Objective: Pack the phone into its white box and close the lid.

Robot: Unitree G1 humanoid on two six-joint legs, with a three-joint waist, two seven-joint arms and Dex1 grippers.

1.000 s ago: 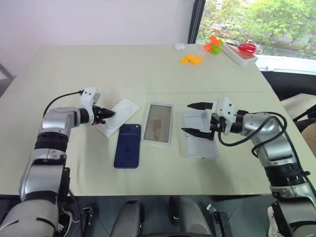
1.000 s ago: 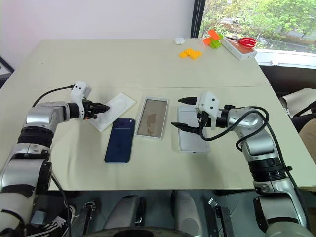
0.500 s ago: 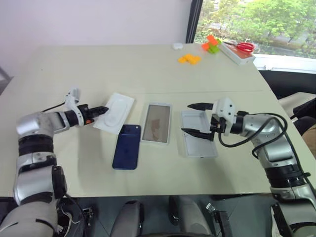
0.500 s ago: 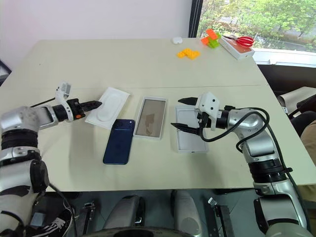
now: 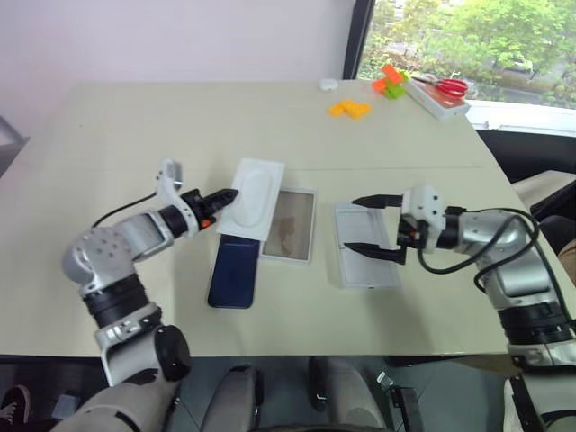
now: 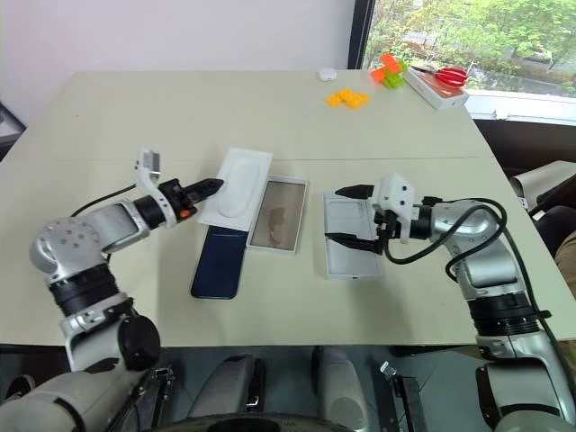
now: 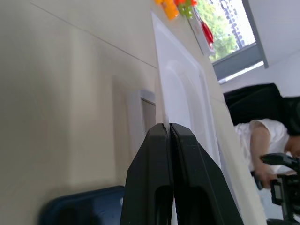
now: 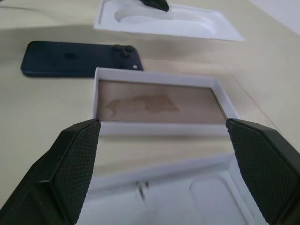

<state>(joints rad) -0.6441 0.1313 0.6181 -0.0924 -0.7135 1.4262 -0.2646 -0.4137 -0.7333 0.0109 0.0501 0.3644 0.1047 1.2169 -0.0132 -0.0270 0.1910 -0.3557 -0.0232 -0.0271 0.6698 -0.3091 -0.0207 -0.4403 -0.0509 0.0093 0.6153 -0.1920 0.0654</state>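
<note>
Left eye view: the phone [image 5: 233,272] is seen flat on the table [image 5: 135,135], beside the white box [image 5: 289,225]. Over its top end, a thin white sheet [image 5: 252,197] is pinched edgewise by the left gripper [image 5: 225,195]; it could slip and drop onto the phone. The right gripper [image 5: 376,227] is held spread above what is probably the lid [image 5: 364,257]. A window [image 5: 450,36] is seen beyond.
</note>
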